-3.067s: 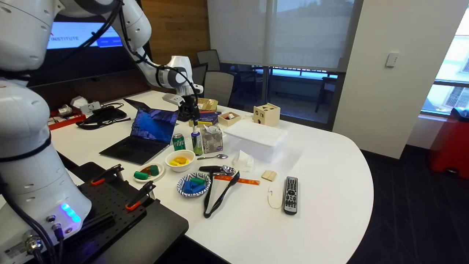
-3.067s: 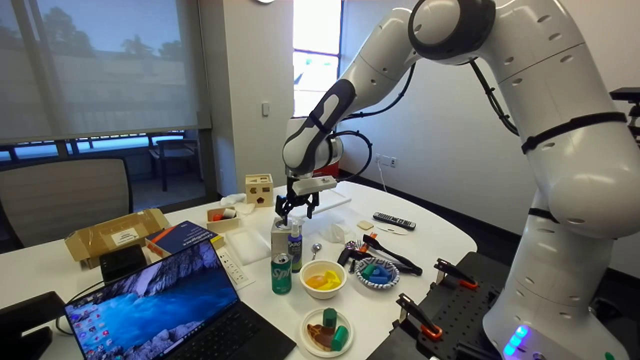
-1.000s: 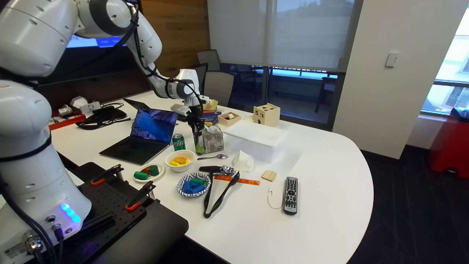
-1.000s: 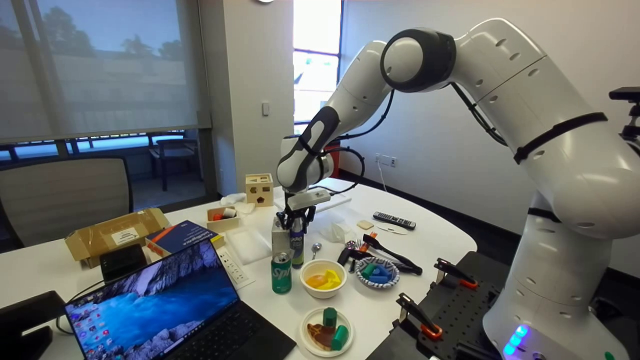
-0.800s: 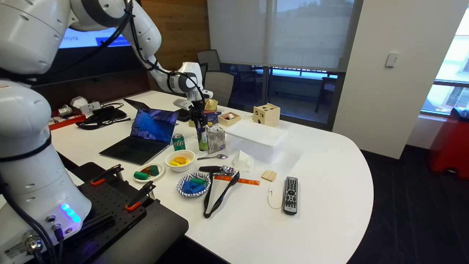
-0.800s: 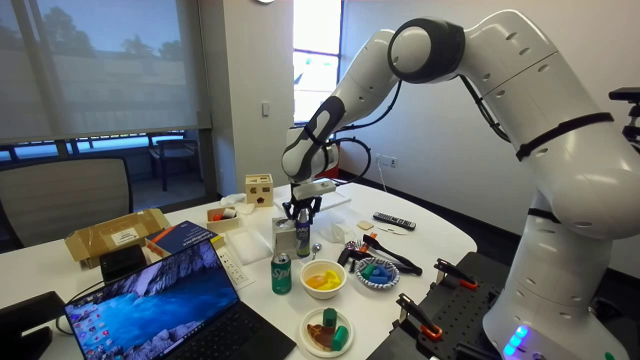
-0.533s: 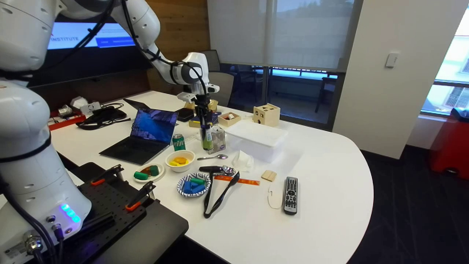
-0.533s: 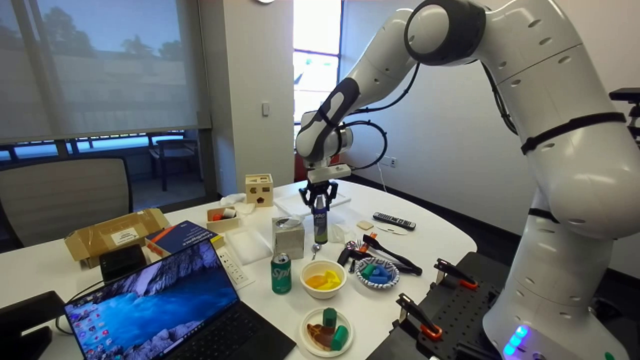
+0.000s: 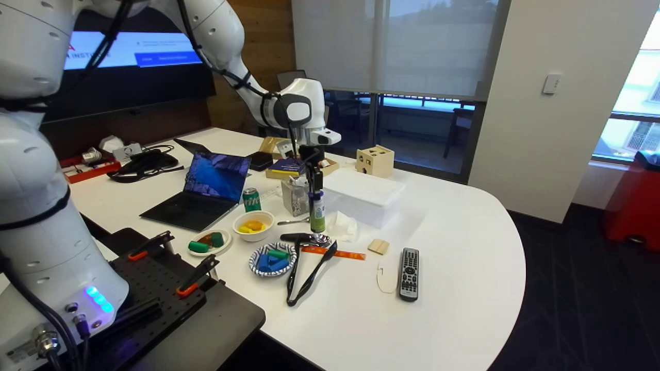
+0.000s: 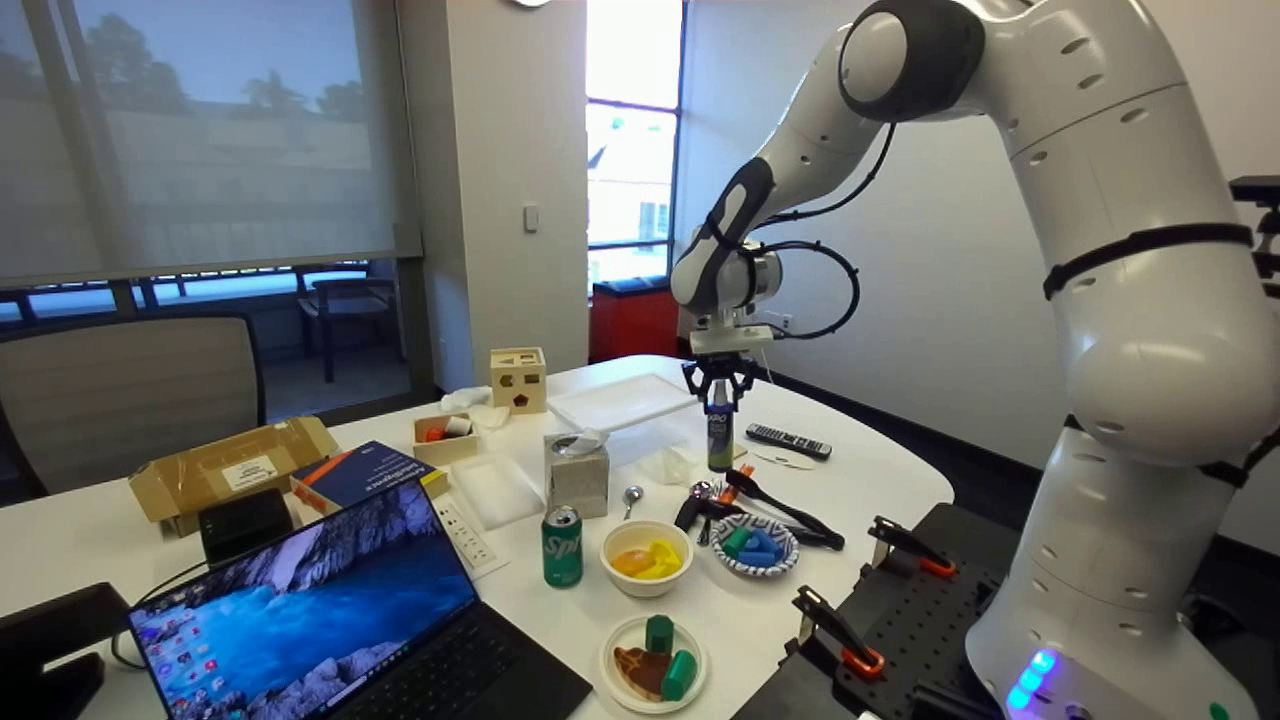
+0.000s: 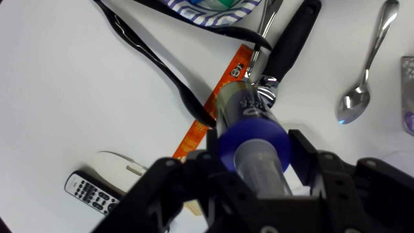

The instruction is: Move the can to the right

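In a meeting room with a pale window blind (image 9: 428,46) and a round-ended white surface (image 9: 454,309), the can (image 10: 720,440), a slim purple-and-green Expo cylinder, hangs roughly upright between the black fingers (image 11: 302,153) of a white robot arm (image 10: 1110,150), which are closed around its upper part and hold it clear of the surface. Below the fingers, in the wrist view, lie an orange packet (image 11: 212,102), partly covered by the can, black tongs (image 11: 190,102) and a black-handled utensil (image 11: 289,42); a spoon (image 11: 354,102) rests to the fingers' right. In both exterior views, a grey tissue box (image 10: 577,482), a green Sprite can (image 10: 563,550) and an open laptop (image 10: 330,610) stand left of the fingers, while a remote (image 9: 409,275) lies to their right. In an exterior view, nearer the camera than the fingers, sit a patterned bowl (image 10: 752,571) of blue and green pieces, a white bowl (image 10: 646,588) with yellow pieces and a plate (image 10: 640,704) bearing green ones. Right of the fingers, in an exterior view, stand a lidded white bin (image 9: 361,188) and, beyond it, a wooden box (image 9: 376,161) with cut-out holes.
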Available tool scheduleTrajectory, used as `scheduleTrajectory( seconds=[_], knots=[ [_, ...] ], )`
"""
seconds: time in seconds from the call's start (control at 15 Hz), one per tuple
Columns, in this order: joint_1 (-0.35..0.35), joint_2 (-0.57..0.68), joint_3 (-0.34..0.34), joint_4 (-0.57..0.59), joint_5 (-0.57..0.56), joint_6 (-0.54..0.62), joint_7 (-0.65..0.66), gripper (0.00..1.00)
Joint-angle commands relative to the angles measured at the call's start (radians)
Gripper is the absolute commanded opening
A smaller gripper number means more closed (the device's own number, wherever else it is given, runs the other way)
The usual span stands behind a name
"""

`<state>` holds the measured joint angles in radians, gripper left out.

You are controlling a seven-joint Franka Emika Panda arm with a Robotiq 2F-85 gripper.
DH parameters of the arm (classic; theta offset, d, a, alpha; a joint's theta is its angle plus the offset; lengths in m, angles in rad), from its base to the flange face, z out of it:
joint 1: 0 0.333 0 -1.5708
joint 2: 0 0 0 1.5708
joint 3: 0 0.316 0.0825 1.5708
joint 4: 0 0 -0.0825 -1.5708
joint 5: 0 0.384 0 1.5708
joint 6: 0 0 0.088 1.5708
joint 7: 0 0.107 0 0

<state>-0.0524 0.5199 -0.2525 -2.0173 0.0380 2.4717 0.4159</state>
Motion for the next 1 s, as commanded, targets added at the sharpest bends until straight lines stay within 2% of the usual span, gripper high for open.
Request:
scheduleTrajectory(
  seconds=[0.0,0.13,0.2,0.27,0.4,0.47,0.93],
  knots=[
    [-0.044,-0.036,-0.015,-0.036,0.041,0.034,0.043,0.31],
    [-0.06,-0.044,-0.021,-0.04,0.059,0.032,0.05,0.31],
    [-0.059,-0.001,-0.016,-0.004,0.034,0.012,0.024,0.31],
    [-0.064,0.0,-0.017,-0.004,0.035,0.012,0.022,0.56],
    [-0.064,0.007,-0.016,-0.004,0.035,0.012,0.022,0.56],
    [-0.063,0.004,-0.01,-0.012,0.041,0.019,0.016,0.31],
    [-0.106,0.094,-0.059,0.048,0.071,0.04,0.09,0.31]
  ],
)
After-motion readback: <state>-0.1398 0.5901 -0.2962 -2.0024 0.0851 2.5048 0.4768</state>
